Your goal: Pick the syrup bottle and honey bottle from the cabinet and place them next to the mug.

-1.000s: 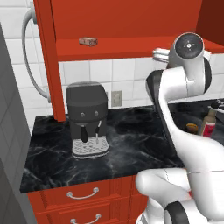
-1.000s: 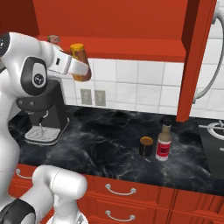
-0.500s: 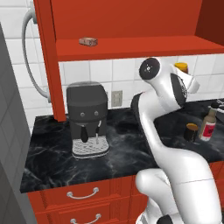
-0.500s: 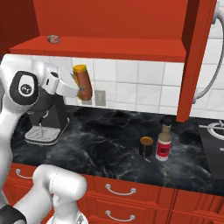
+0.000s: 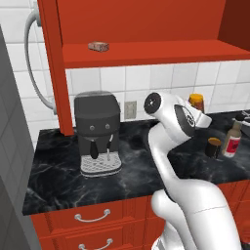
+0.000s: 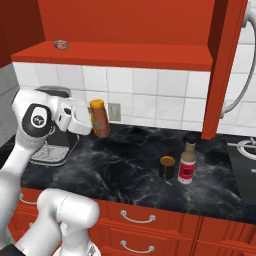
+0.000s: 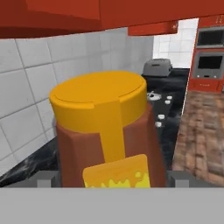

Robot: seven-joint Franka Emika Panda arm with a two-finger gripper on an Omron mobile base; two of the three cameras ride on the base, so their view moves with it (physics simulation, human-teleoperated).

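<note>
The white arm's gripper is carrying the short amber-orange honey bottle with the yellow cap, its fingers closing narrowly on the bottle's sides. In the hand view the honey bottle is standing close before the camera, yellow cap upward and yellowish label facing out. In the left base view the honey bottle is peeking out above the arm's white wrist, upright and raised above the black marbled table.

Further along the table, the small black cylindrical mug with the orange-brown top is standing upright. Just beside it, on the side away from the arm, the tall slim syrup bottle with the dark neck and red label is standing upright too. The left base view is showing the mug and the syrup bottle next to each other, well apart from the held bottle.

Against the tiled wall the big black coffee machine is sitting on the table. Above, the bright red wall cabinet is showing its open shelf, where a small flat brown item is lying.
</note>
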